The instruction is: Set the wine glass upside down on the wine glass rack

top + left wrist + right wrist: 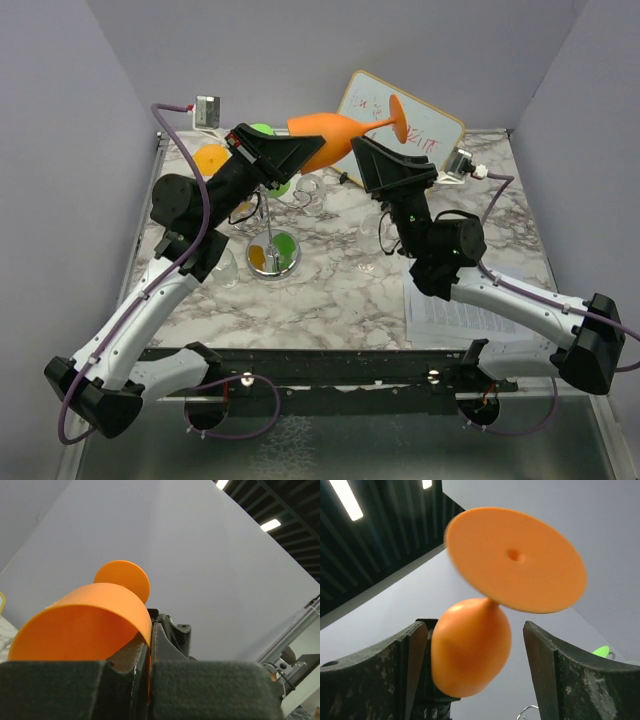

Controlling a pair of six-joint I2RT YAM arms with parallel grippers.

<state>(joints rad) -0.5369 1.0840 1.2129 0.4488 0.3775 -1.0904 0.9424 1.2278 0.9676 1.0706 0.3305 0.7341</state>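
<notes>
Glass: aloft, sideways, not yet hung.
Left end effector: pinching its rim.
Right end effector: wide, gripping nothing.
Rack: awaits glass.

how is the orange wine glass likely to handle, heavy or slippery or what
Probably light and stiff: the left gripper holds the orange wine glass sideways in the air by its thin rim alone, with no visible sag. Its smooth rounded bowl could slip between the open fingers of the right gripper. Laid down, it would likely roll.
</notes>
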